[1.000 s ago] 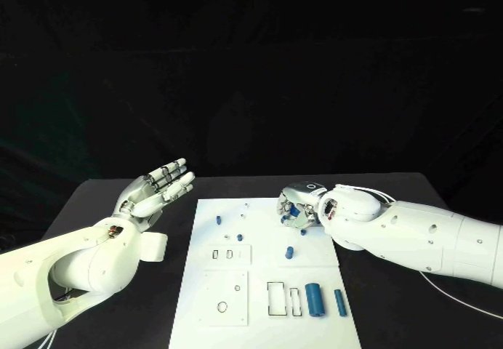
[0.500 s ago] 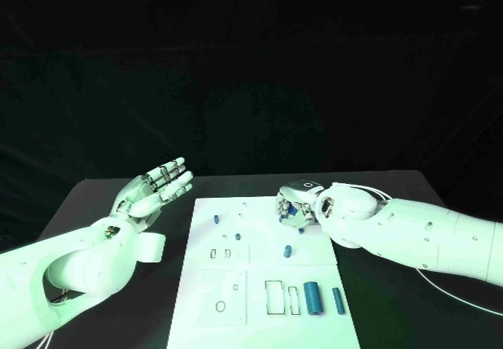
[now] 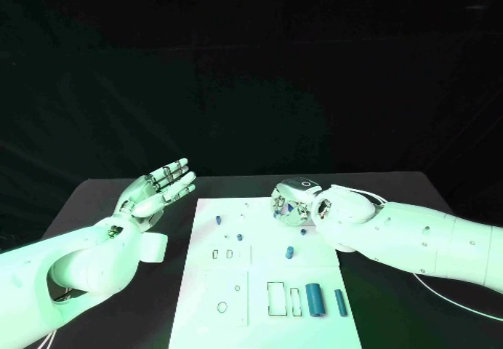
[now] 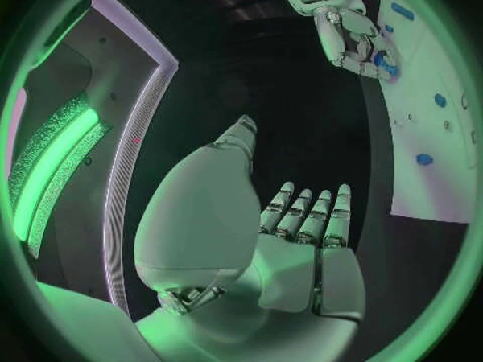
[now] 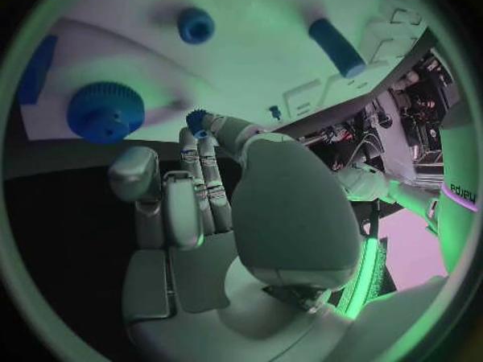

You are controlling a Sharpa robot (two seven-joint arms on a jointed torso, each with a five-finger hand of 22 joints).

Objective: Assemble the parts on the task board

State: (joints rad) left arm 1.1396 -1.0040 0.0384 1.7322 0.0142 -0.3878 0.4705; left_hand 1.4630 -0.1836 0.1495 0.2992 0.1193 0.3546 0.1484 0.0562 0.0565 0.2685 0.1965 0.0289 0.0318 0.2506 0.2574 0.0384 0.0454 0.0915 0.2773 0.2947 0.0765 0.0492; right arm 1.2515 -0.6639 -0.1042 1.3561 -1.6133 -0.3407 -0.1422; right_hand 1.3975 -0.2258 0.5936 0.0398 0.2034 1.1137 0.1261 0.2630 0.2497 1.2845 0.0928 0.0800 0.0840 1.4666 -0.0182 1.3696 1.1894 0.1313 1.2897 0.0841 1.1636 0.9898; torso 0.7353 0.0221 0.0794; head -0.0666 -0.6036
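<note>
the right hand (image 3: 292,204) hangs over the far right part of the flat white plastic task board (image 3: 199,291), fingers curled together around a small blue ridged part (image 5: 197,121) pinched at the fingertips; in the right wrist view the piece sits between thumb and a finger, clear of the board. i judge it is held this way so the piece can be carried and lowered upright into a seat on the board; which seat, i cannot tell.

the left hand (image 3: 159,186) hovers above the black table (image 3: 84,203) just beside the board's left edge, palm sideways, fingers straight and apart, holding nothing. it seems parked out of the working hand's way.

near the right hand a small blue peg (image 3: 304,232) stands on the board, and a short blue cylinder (image 3: 289,252) lies a little nearer the robot. on the board's left side stand a blue stud (image 3: 218,219) and another blue stud (image 3: 239,237). at the near right lie a thick blue cylinder (image 3: 313,298) and a slim blue rod (image 3: 339,302), side by side beside an open rectangular slot (image 3: 275,299), likely waiting their turn. the assembly looks early: most pieces lie loose.
</note>
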